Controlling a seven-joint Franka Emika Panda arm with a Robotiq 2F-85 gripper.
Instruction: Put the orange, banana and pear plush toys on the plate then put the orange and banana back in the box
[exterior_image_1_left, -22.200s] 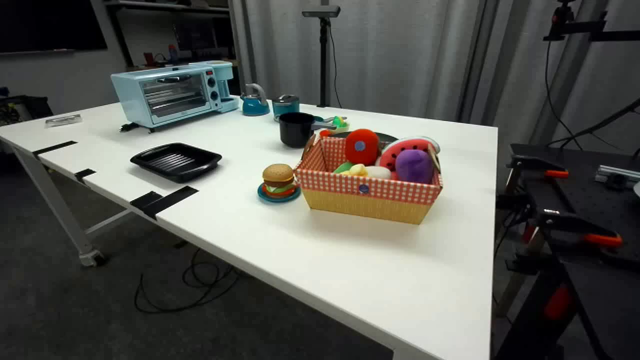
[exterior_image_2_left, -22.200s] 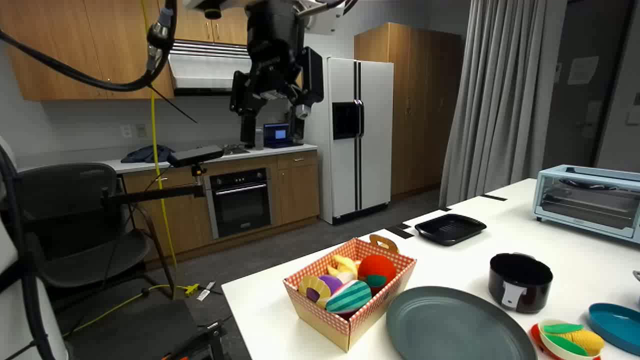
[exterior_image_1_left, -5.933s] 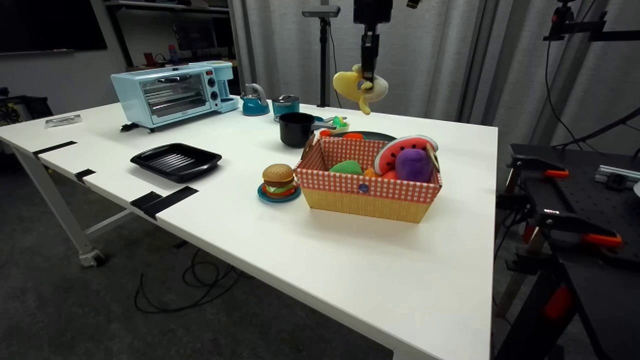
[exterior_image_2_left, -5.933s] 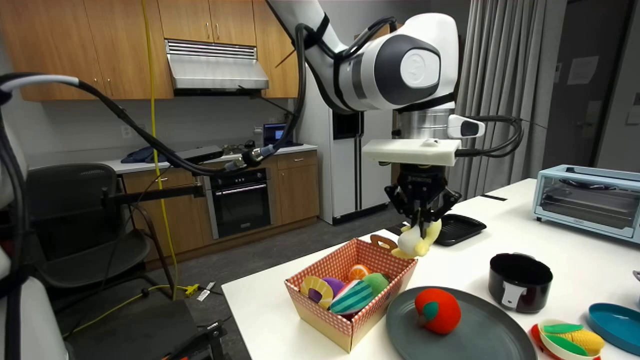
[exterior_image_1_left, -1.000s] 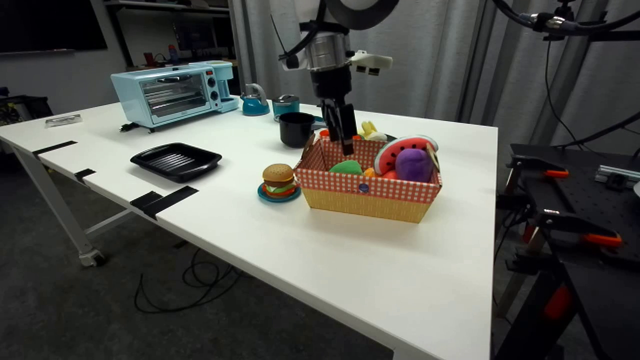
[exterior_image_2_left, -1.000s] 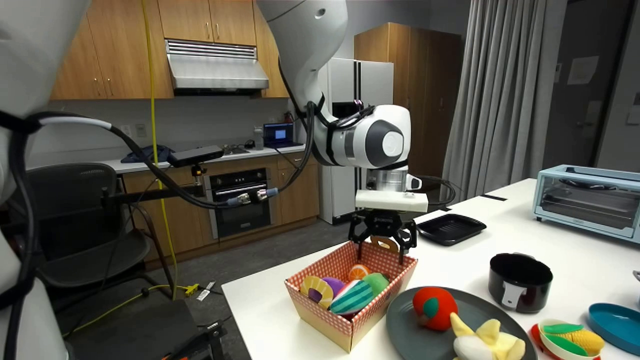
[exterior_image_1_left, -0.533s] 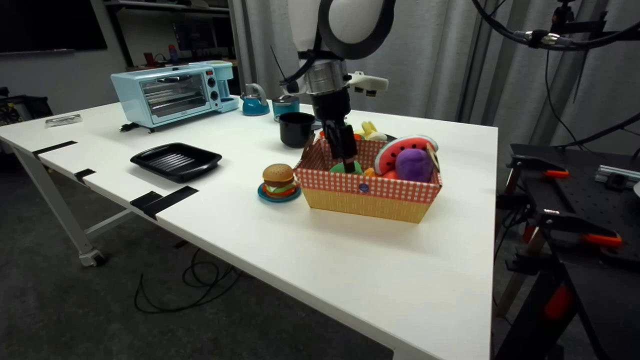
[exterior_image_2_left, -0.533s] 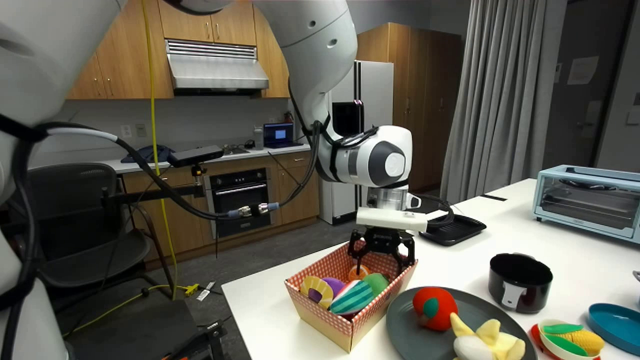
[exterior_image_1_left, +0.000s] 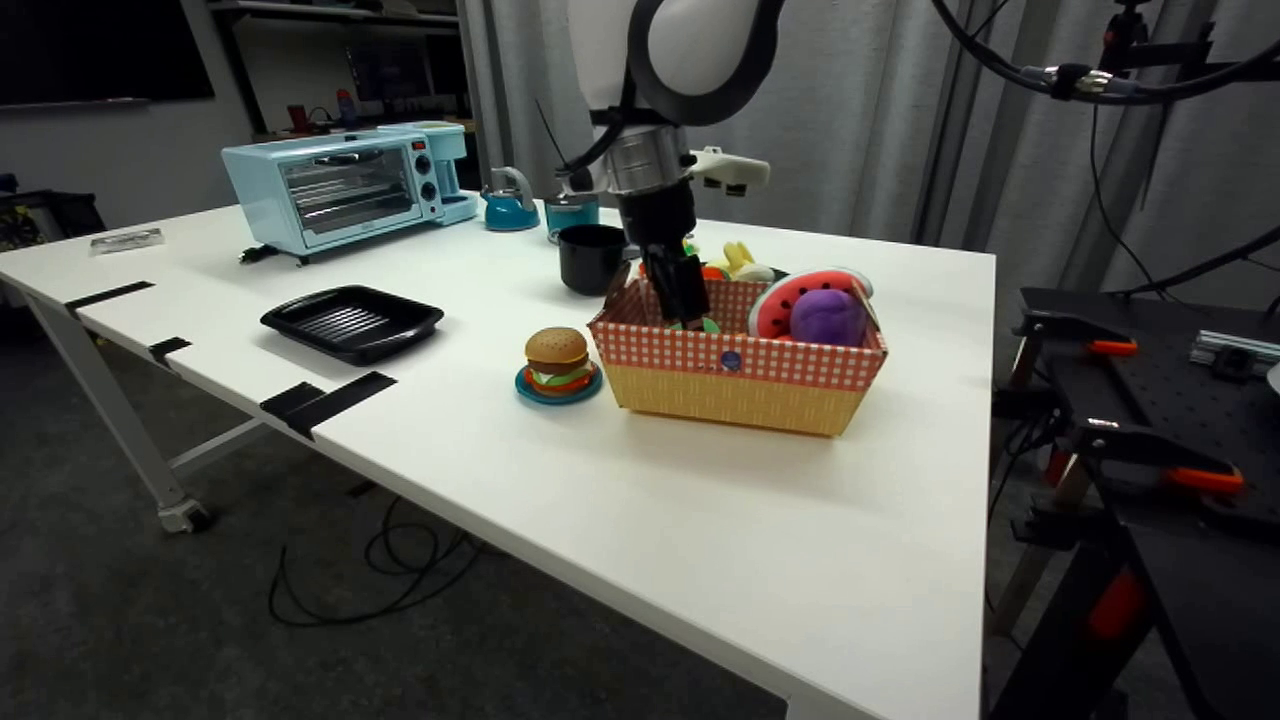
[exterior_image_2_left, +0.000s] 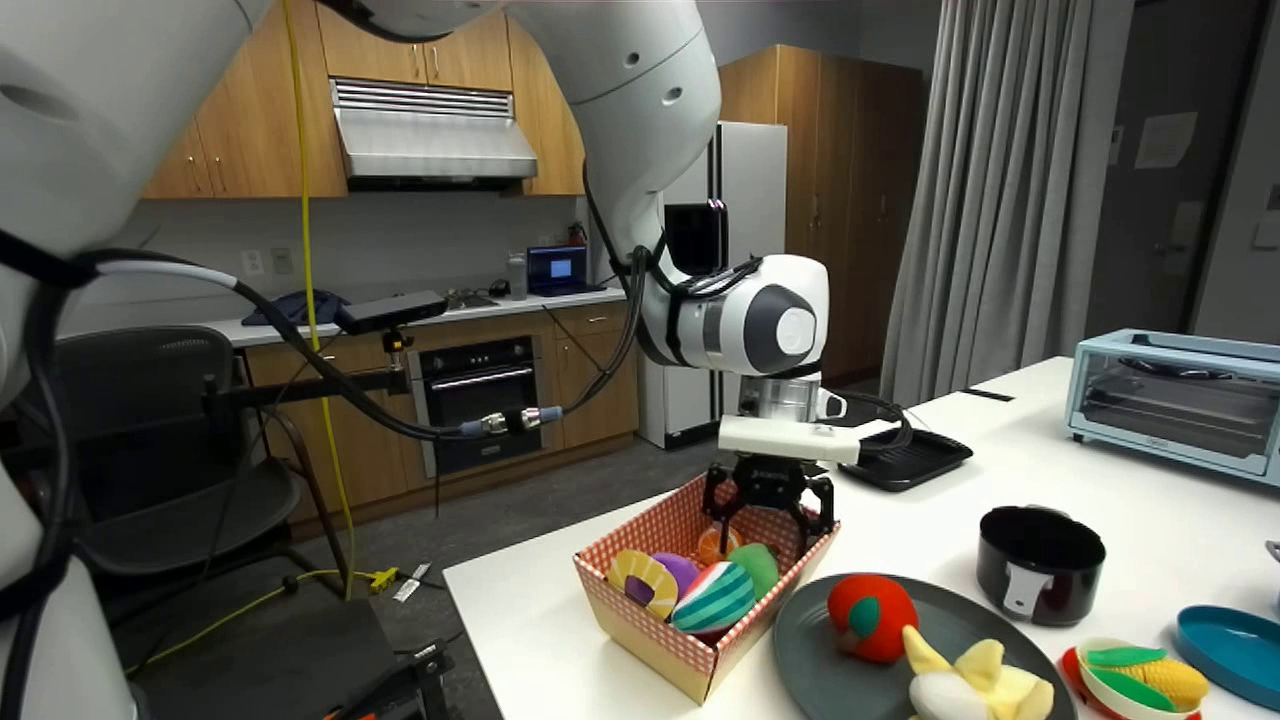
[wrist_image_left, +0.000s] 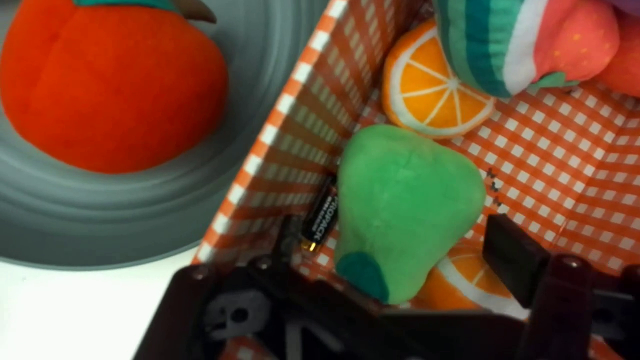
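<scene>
On the white surface, the one box has shifted slightly, your spread fingers now lower inside, straddling one pear near two orange slices, while beyond, one gray plate holds one banana and one red-orange plush.

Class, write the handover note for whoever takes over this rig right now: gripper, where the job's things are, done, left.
Gripper: open, down inside the box, its jaws on either side of the green pear, not closed on it.
Things: the round red-orange plush, apparently the task's orange, and the banana are on the round grey plate. The green pear lies in the box.
Done: two of the three toys are on the plate.
Left: grip the pear, set it on the plate, then return the round red-orange plush and banana to the box.
</scene>
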